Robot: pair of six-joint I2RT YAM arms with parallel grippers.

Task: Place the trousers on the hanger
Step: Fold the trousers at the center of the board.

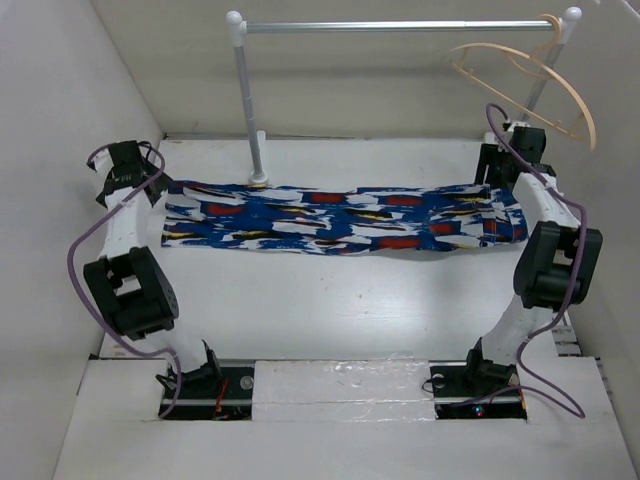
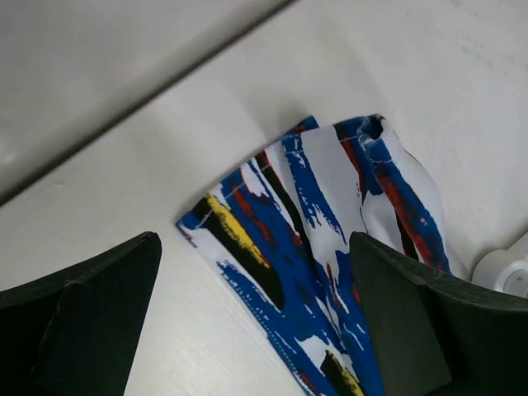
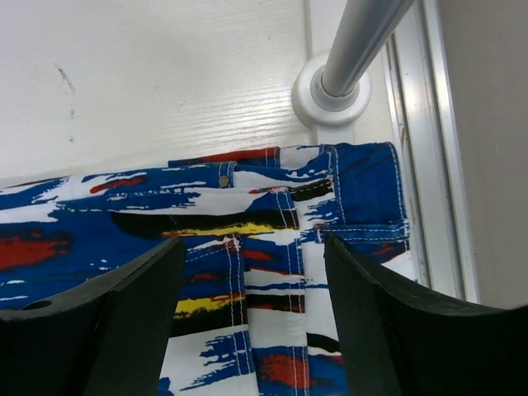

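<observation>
The trousers [image 1: 340,220], in a blue, white and red print, lie flat in a long band across the far half of the table. My left gripper [image 1: 157,198] stands open over their left end. In the left wrist view the hem end [image 2: 313,206] lies on the table between and beyond the spread jaws of the left gripper [image 2: 254,247]. My right gripper [image 1: 497,188] is open above the waist end, where the waistband and pocket stitching [image 3: 247,198] show below the right gripper [image 3: 253,243]. The light-tan hanger [image 1: 540,80] hangs at the rail's right end.
A silver rail [image 1: 400,27] on white posts spans the back; its left post [image 1: 250,110] stands just behind the trousers. The right post's round base [image 3: 330,99] is close to the waistband. A white post base [image 2: 503,272] shows beside the hem. White walls enclose both sides.
</observation>
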